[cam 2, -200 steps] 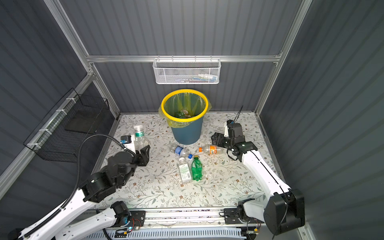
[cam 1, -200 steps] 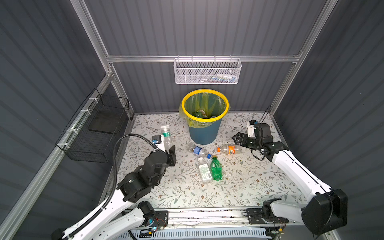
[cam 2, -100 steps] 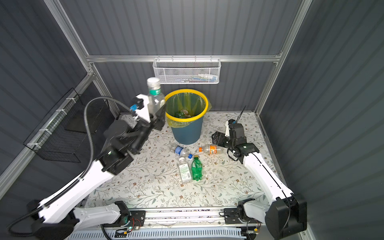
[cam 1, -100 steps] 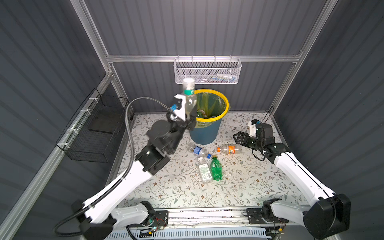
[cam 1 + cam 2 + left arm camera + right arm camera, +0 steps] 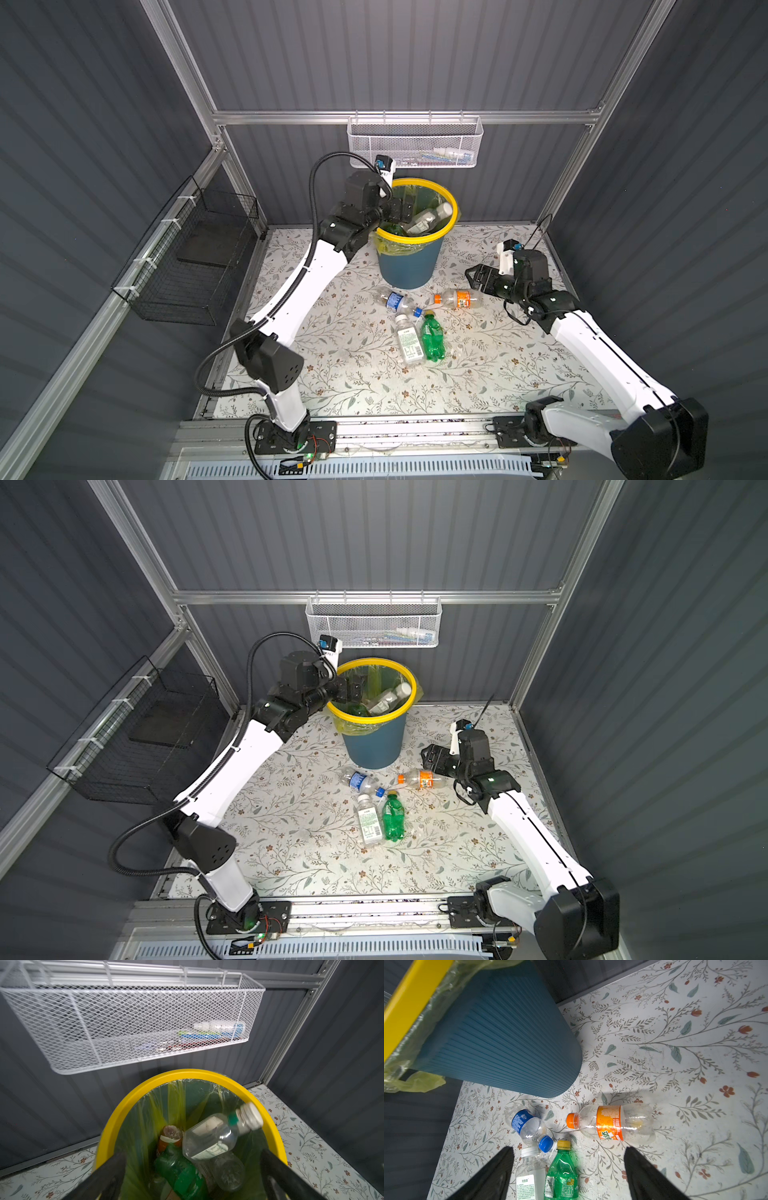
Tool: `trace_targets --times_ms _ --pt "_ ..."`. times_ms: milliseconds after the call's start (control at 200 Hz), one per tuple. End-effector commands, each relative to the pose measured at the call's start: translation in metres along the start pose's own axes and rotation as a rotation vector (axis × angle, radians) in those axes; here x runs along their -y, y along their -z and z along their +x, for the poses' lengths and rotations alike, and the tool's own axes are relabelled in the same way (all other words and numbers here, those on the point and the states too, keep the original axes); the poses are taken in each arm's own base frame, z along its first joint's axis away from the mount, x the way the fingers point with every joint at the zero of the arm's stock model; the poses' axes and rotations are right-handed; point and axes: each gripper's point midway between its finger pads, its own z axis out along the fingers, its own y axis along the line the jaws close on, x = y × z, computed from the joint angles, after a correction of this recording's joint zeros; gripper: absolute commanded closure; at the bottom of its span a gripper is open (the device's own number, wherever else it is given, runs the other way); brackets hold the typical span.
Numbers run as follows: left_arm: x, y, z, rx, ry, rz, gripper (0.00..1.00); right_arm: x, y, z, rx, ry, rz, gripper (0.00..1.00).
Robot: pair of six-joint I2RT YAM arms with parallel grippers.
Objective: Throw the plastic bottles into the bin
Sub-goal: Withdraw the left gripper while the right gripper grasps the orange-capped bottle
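The left gripper [image 5: 404, 206] stands wide open over the bin [image 5: 415, 240] and holds nothing. A white-capped bottle [image 5: 428, 218] lies free in the bin's mouth. The right gripper [image 5: 476, 277] is also open and empty, just beside the orange-labelled bottle [image 5: 457, 299]. This bottle lies flat on the table, its base toward these jaws and its cap toward the left arm's side. The right arm is nearer to it.

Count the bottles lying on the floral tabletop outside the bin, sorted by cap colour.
Orange-capped bottle: 1
Blue-capped bottle: 1
White-capped bottle: 1
Yellow-capped green bottle: 1
Total: 4
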Motion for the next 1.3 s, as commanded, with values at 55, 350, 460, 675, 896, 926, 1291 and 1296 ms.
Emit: trace_targets --times_ms 55,350,460,675,896,926,1291,1296 --pt "-0.039 0.058 -0.019 0.083 0.025 -0.114 0.0 0.008 -0.016 0.011 -0.112 0.04 0.057 0.13" --pt "-0.108 0.085 0.069 -0.081 0.104 -0.268 0.0 0.025 -0.017 0.032 -0.348 0.314 0.139 0.09" --pt "-0.13 0.091 0.109 -0.142 0.159 -0.293 0.0 0.032 -0.019 0.044 -0.459 0.428 0.151 0.1" --pt "-0.143 0.094 0.144 -0.217 0.178 -0.285 0.0 0.037 -0.039 0.066 -0.634 0.685 0.098 0.09" --pt "-0.145 0.099 0.169 -0.274 0.168 -0.28 0.0 0.055 -0.067 0.065 -0.722 0.953 0.16 0.07" --pt "-0.145 0.099 0.172 -0.28 0.169 -0.28 0.0 0.057 -0.072 0.061 -0.709 0.972 0.175 0.07" --pt "-0.144 0.095 0.207 -0.351 0.185 -0.261 0.0 0.059 -0.113 0.091 -0.766 1.119 0.047 0.06" --pt "-0.144 0.095 0.207 -0.351 0.185 -0.261 0.0 0.059 -0.114 0.092 -0.767 1.121 0.046 0.06"
